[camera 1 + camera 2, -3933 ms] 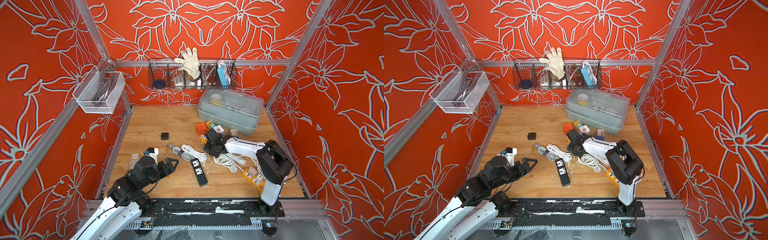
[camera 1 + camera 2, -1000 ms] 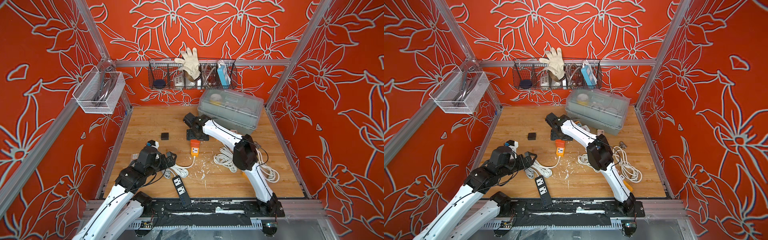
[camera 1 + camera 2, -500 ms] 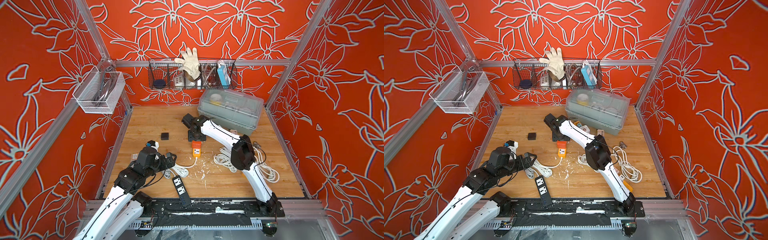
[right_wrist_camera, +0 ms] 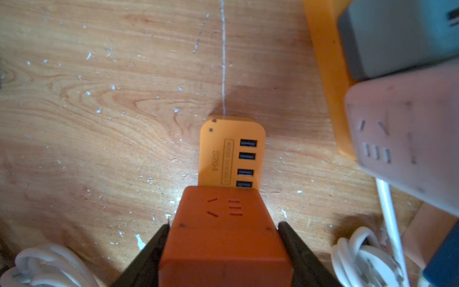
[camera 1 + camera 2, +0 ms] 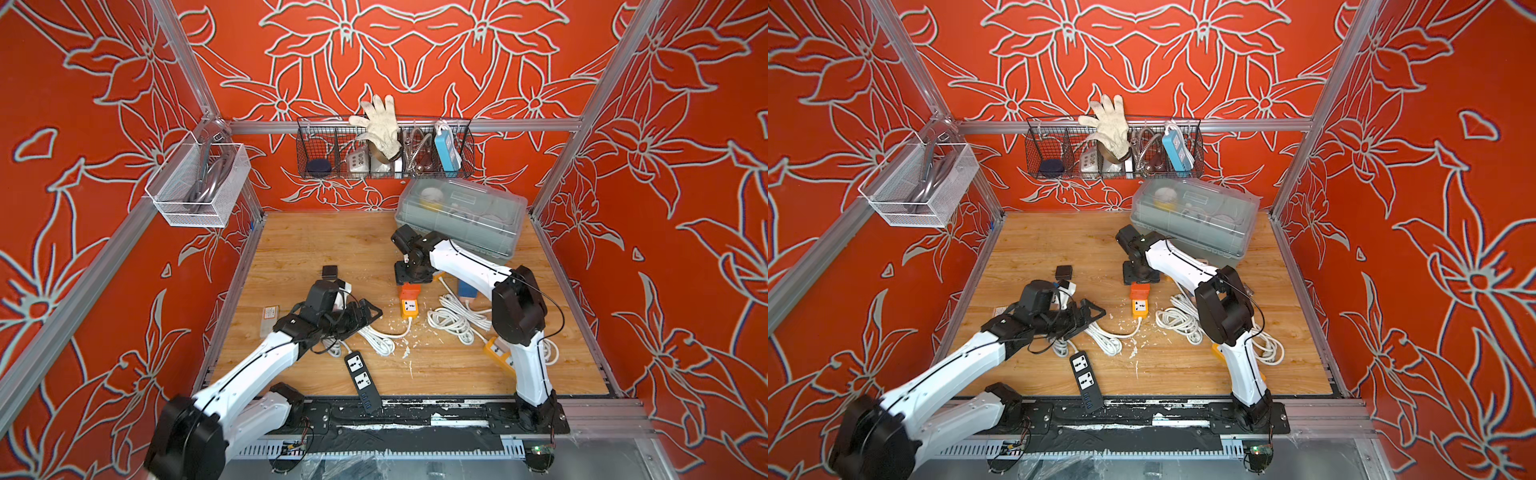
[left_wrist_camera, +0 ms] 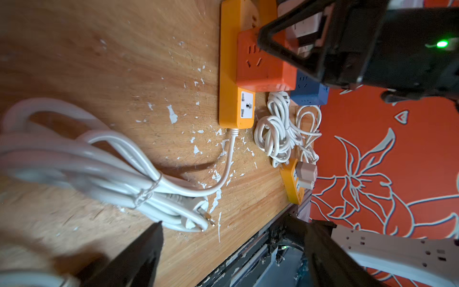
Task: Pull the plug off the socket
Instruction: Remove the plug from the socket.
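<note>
An orange-red plug cube (image 4: pixel 223 236) sits midway along a yellow-orange socket strip (image 4: pixel 231 154) in the middle of the wooden table. Both top views show the plug (image 5: pixel 410 289) and the strip (image 5: pixel 408 308). My right gripper (image 4: pixel 223 227) comes down from above and is shut on the plug, one black finger pressed to each side. My left gripper (image 5: pixel 368 312) hovers open to the left of the strip, over its coiled white cable (image 6: pixel 99 169). Nothing is between the left gripper's fingers (image 6: pixel 139 256).
A black power strip (image 5: pixel 361 374) lies at the front edge. A white cord coil (image 5: pixel 455 320) and a second orange strip (image 5: pixel 496 353) lie by the right arm. A clear lidded box (image 5: pixel 461 216) stands at the back right. A small black square (image 5: pixel 330 272) lies further left.
The right gripper has come up and forward over the orange-red plug and closed on it. The left gripper has edged towards the strip, its jaws a little narrower.
</note>
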Robot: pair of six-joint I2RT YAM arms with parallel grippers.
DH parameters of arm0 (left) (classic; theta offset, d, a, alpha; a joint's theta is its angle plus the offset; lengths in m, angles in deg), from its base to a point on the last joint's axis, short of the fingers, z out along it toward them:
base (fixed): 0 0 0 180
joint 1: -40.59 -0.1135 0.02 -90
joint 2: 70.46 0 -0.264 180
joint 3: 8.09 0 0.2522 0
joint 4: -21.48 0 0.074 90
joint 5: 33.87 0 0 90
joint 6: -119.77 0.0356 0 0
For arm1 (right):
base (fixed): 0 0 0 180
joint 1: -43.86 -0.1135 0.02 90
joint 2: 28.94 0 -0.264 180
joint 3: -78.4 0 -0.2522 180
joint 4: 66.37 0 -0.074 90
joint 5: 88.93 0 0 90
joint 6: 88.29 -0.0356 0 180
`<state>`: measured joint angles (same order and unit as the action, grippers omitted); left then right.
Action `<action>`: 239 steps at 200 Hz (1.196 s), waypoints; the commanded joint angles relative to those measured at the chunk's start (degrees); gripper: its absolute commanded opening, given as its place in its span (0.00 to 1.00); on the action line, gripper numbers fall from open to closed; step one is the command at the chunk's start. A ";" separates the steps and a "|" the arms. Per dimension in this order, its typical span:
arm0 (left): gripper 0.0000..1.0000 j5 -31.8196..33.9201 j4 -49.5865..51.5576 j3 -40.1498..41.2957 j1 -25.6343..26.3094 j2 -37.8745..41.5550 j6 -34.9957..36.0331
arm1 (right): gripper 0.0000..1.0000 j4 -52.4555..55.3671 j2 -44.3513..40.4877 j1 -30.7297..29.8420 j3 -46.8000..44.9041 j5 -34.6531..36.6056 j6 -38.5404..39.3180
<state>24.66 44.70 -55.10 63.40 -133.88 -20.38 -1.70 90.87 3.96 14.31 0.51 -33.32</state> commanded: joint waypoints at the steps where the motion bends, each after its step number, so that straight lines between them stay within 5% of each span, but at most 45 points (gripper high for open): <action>1: 0.80 -9.04 -12.84 -3.21 -0.29 -8.34 -4.09 | 0.53 -0.60 -0.48 0.18 -1.03 -2.54 1.83; 66: 0.51 -12.41 -21.07 -10.88 -0.22 -29.75 -4.56 | 0.53 -2.24 0.21 0.70 -1.89 -6.88 0.16; 145: 0.44 -18.47 -29.49 -12.54 0.04 -42.47 -7.57 | 0.53 -2.69 1.68 0.72 -1.75 -9.71 -1.63; 239: 0.34 -11.89 -14.09 -10.78 -3.56 -50.87 -9.93 | 0.52 3.91 2.27 -1.75 5.00 -2.67 -4.92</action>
<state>5.12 20.15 -69.29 62.02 -179.95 -27.64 -0.84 93.38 3.29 18.44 -2.33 -35.96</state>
